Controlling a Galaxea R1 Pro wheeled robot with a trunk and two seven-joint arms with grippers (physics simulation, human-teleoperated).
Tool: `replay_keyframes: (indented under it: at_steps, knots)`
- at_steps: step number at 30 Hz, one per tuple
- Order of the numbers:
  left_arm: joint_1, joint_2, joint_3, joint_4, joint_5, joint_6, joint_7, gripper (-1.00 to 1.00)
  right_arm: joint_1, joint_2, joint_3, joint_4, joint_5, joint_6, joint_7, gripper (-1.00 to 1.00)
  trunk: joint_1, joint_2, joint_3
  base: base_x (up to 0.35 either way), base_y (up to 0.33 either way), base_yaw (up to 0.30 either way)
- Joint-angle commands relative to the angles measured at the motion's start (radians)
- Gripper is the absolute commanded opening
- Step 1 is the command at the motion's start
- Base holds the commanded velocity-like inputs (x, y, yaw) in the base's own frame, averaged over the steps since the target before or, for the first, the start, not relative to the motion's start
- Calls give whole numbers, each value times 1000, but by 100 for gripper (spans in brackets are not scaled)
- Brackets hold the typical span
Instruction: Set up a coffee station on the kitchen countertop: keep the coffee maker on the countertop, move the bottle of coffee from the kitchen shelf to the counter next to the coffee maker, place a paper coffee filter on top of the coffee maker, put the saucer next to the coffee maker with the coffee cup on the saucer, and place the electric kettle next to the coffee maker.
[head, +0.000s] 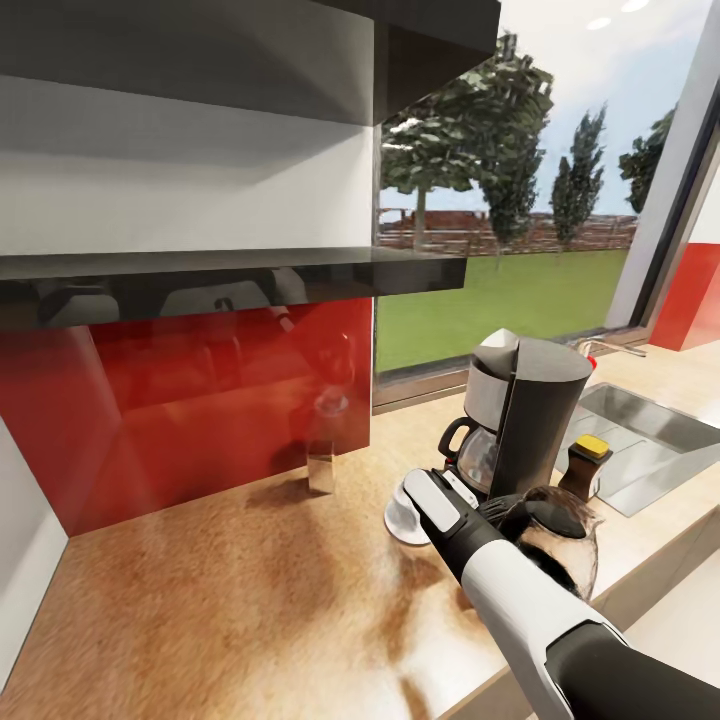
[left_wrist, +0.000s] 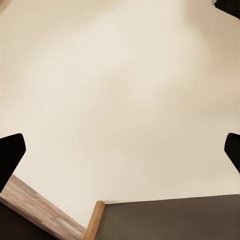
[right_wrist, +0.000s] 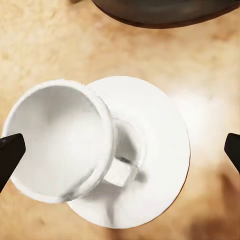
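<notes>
On the countertop (head: 230, 580) stands the coffee maker (head: 525, 420). The bottle of coffee (head: 588, 465) is just to its right and the electric kettle (head: 560, 545) in front of it. My right arm (head: 500, 570) reaches down over the saucer (head: 400, 522) left of the coffee maker. In the right wrist view the coffee cup (right_wrist: 57, 142) rests off-centre on the saucer (right_wrist: 160, 150), overhanging its rim. My right gripper (right_wrist: 120, 150) hangs open above both, touching neither. My left gripper (left_wrist: 120, 150) is open and holds nothing. I cannot make out a paper coffee filter.
A clear glass bottle (head: 322, 445) stands against the red backsplash (head: 200, 400). The steel sink (head: 650, 440) lies at the right, past the coffee maker. A dark shelf (head: 230, 275) runs overhead, and the window is behind. The left wrist view faces a cream surface and a wood edge (left_wrist: 92, 222).
</notes>
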Motion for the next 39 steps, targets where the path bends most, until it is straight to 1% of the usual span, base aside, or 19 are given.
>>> replay_keyframes:
  at_steps: [1, 30, 33, 39]
  knots:
    - [0, 0, -8, 1, 10, -4, 1, 100, -1, 0, 2, 0, -1, 5, -5, 100, 1, -1, -1, 0, 0, 0]
    - [0, 0, -10, 1, 9, -4, 1, 100, -1, 0, 4, -10, -1, 8, -5, 100, 1, -1, -1, 0, 0, 0]
    - [0, 0, -11, 1, 9, -4, 1, 100, -1, 0, 5, -33, -1, 11, -4, 100, 1, -1, -1, 0, 0, 0]
    - [0, -1, -13, 1, 9, -3, 1, 100, -1, 0, 5, -130, -1, 14, -5, 100, 1, -1, -1, 0, 0, 0]
